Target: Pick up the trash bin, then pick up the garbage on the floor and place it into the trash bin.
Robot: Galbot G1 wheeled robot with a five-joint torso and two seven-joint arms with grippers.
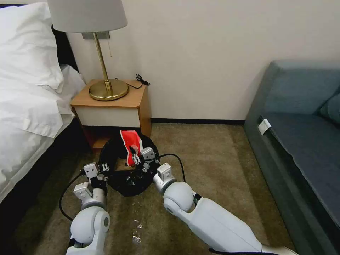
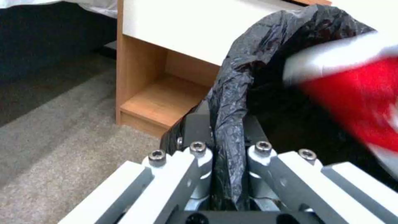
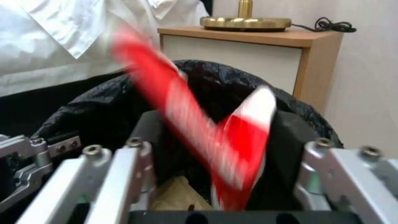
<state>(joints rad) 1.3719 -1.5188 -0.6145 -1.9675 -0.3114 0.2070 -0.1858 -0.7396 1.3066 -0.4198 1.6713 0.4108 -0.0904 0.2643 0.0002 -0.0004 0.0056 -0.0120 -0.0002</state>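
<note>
The red snack packet (image 1: 131, 147) stood directly between the jaws of the right gripper (image 1: 141, 160) and above the mouth of the trash bin (image 1: 117, 148), so the one relation that mattered was vertical: the packet over the black-lined opening, with only a drop left between them. In the right wrist view the jaws stood spread wide on either side of the packet (image 3: 215, 137), not clamped on it, and its outline was smeared, which I judged to mean it was loose and falling. Neither arm was plainly the nearer one; the right arm reached in from the robot's right, over the bin's near rim.

The left gripper (image 1: 102, 170) sat at the bin's left rim with its jaws clenched on the folded black bag (image 2: 232, 130), holding the bin in front of the bedside cabinet (image 1: 113, 109), by the bed (image 1: 24, 106). Whether the bin was off the carpet could not be told.

The packet's long axis ran steeply up and down, tilted a little toward the cabinet, its white-edged upper end pointing up and away from the robot and its lower end pointing down into the bag. Crumpled brown paper (image 3: 182, 196) already lay inside, under the packet. A shiny clear film scrap (image 1: 136, 230) lay on the carpet between the two arms, nearer the robot.
</note>
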